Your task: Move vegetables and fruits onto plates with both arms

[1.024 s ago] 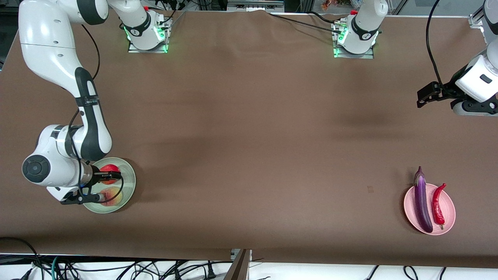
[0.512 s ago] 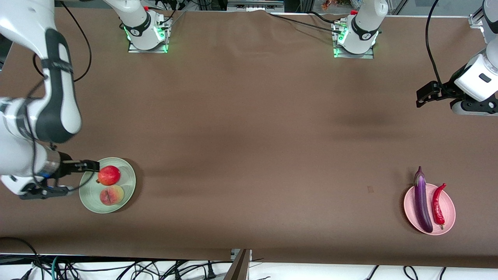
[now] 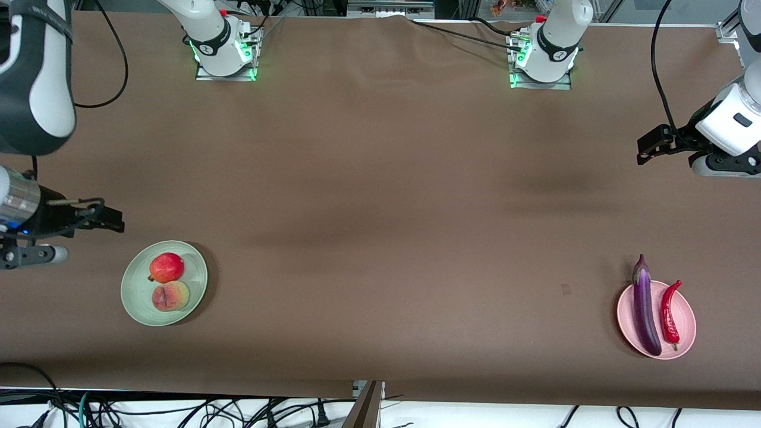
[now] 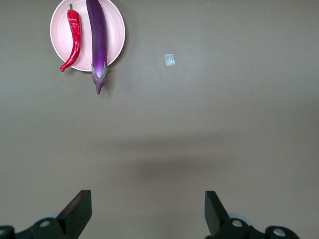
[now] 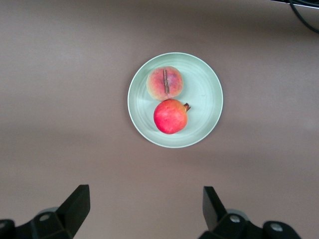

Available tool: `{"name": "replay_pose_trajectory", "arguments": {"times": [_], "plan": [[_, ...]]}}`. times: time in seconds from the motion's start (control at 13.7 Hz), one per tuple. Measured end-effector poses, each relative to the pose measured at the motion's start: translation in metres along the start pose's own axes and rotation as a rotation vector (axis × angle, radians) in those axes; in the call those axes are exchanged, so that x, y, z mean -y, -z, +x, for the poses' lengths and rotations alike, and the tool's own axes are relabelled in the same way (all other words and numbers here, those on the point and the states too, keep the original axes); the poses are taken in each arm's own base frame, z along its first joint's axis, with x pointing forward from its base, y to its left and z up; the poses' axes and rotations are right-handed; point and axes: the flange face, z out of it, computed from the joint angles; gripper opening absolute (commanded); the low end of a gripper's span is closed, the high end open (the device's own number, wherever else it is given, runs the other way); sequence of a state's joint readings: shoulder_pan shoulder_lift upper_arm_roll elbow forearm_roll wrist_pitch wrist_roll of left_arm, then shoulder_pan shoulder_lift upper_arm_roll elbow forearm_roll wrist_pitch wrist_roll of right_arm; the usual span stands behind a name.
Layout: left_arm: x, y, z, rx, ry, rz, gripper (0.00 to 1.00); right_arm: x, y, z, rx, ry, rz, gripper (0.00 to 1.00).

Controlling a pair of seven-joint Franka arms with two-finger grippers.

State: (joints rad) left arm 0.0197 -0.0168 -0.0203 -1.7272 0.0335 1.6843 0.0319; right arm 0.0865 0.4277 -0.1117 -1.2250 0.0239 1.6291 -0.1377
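Note:
The mint green plate (image 3: 138, 300) lies at the right arm's end of the table and holds the red pomegranate (image 3: 166, 267) and the peach (image 3: 170, 296). The right wrist view shows the plate (image 5: 204, 94), pomegranate (image 5: 170, 116) and peach (image 5: 165, 83) too. My right gripper (image 3: 110, 217) is open and empty, up over bare table beside that plate. The pink plate (image 3: 686, 321) at the left arm's end holds the purple eggplant (image 3: 645, 312) and the red chili (image 3: 669, 312); the left wrist view shows the plate (image 4: 115, 30), eggplant (image 4: 97, 40) and chili (image 4: 74, 37). My left gripper (image 3: 648, 148) is open and empty, high over bare table.
The brown table cloth (image 3: 380, 208) covers the whole table. The two arm bases (image 3: 226, 53) (image 3: 544, 59) stand along the edge farthest from the front camera. A small pale scrap (image 3: 565, 289) lies on the cloth beside the pink plate. Cables hang below the front edge.
My right gripper has let go over the mint plate, risen and drawn away from it toward the table's end. The pomegranate now rests on the plate. The left arm has stayed still.

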Motion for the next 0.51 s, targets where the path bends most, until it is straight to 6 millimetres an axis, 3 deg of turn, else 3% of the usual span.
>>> {"name": "replay_pose_trajectory", "arguments": {"times": [0.22, 0.51], "plan": [[-0.001, 0.000, 0.000, 0.000, -0.002, 0.000, 1.00, -0.002, 0.024, -0.016, -0.009, 0.007, -0.039, 1.00], [-0.001, 0.000, 0.000, 0.000, -0.002, 0.000, 1.00, 0.018, 0.064, -0.042, -0.049, 0.054, -0.074, 1.00]]}}
